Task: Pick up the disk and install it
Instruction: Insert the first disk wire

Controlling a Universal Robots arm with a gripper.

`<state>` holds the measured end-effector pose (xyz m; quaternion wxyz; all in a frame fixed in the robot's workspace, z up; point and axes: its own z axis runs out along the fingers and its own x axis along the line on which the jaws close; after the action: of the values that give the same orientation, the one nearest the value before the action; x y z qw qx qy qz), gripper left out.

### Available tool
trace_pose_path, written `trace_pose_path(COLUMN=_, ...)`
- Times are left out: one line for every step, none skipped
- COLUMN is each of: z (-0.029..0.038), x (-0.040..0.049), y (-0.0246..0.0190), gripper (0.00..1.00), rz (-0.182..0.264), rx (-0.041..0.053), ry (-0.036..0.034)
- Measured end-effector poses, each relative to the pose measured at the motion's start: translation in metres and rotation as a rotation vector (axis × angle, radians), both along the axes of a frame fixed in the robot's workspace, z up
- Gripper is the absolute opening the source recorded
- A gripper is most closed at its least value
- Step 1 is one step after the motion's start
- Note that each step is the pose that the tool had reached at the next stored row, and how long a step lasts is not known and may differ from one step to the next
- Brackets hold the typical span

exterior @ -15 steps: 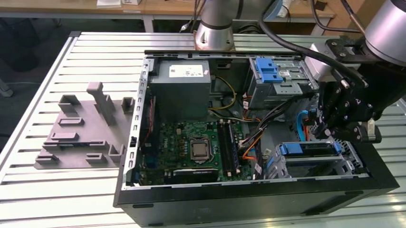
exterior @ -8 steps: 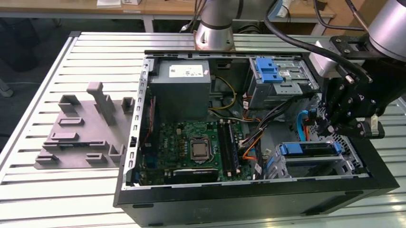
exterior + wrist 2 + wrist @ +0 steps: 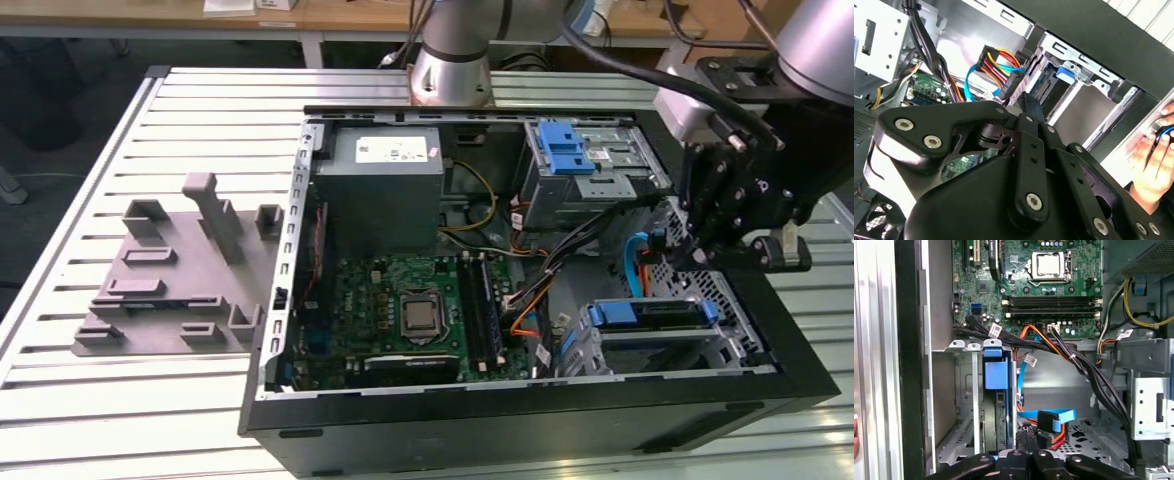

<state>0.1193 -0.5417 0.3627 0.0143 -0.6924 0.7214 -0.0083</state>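
The disk point(image 3: 647, 314) sits in the drive cage at the case's corner on the exterior view's right, its blue frame facing up. In the first wrist view the disk point(image 3: 995, 374) stands edge-on in a cage slot with its blue tab toward the motherboard. In the second wrist view the disk point(image 3: 1061, 75) lies just past the fingertips. My gripper point(image 3: 691, 258) hovers just above the cage, beside the disk. Its fingers point(image 3: 1026, 452) are pressed together, shut on nothing.
The open computer case point(image 3: 534, 400) lies on a slatted metal table. A grey power supply point(image 3: 387, 190), the motherboard point(image 3: 400, 310), a blue data cable point(image 3: 1054, 421) and black wire bundles crowd the inside. A grey fixture point(image 3: 174, 270) lies beside the case. A person's hand point(image 3: 1154, 160) rests outside the case wall.
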Motion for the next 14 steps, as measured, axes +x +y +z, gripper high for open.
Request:
trace_pose_path(z=0.0009, x=0.0000, y=0.0012, gripper=0.11, rz=0.000, rx=-0.0001, ry=-0.0012)
trace_pose_path(z=0.0016, x=0.0001, y=0.0027, gripper=0.11, rz=0.000, rx=-0.0001, ry=-0.0024)
trace_pose_path(z=0.0023, x=0.0001, y=0.0042, gripper=0.11, rz=-0.001, rx=-0.0001, ry=-0.0034)
trace_pose_path(z=0.0031, x=0.0001, y=0.0058, gripper=0.11, rz=-0.001, rx=-0.0001, ry=-0.0044)
trace_pose_path(z=0.0042, x=0.0001, y=0.0081, gripper=0.11, rz=-0.001, rx=-0.0001, ry=-0.0060)
trace_pose_path(z=0.0045, x=0.0001, y=0.0088, gripper=0.11, rz=-0.001, rx=-0.0001, ry=-0.0066)
trace_pose_path(z=0.0046, x=0.0001, y=0.0093, gripper=0.11, rz=-0.001, rx=-0.0001, ry=-0.0070)
trace_pose_path(z=0.0046, x=0.0001, y=0.0096, gripper=0.11, rz=-0.001, rx=0.0000, ry=-0.0072)
trace_pose_path(z=0.0046, x=0.0001, y=0.0098, gripper=0.11, rz=-0.001, rx=-0.0001, ry=-0.0074)
trace_pose_path(z=0.0046, x=0.0001, y=0.0106, gripper=0.11, rz=-0.001, rx=-0.0016, ry=-0.0080)
trace_pose_path(z=0.0044, x=0.0001, y=0.0117, gripper=0.11, rz=-0.001, rx=-0.0032, ry=-0.0084)
trace_pose_path(z=0.0042, x=0.0001, y=0.0128, gripper=0.11, rz=-0.001, rx=-0.0044, ry=-0.0088)
trace_pose_path(z=0.0038, x=0.0001, y=0.0137, gripper=0.11, rz=-0.001, rx=-0.0058, ry=-0.0096)
trace_pose_path(z=0.0037, x=0.0001, y=0.0138, gripper=0.11, rz=-0.001, rx=-0.0082, ry=-0.0101)
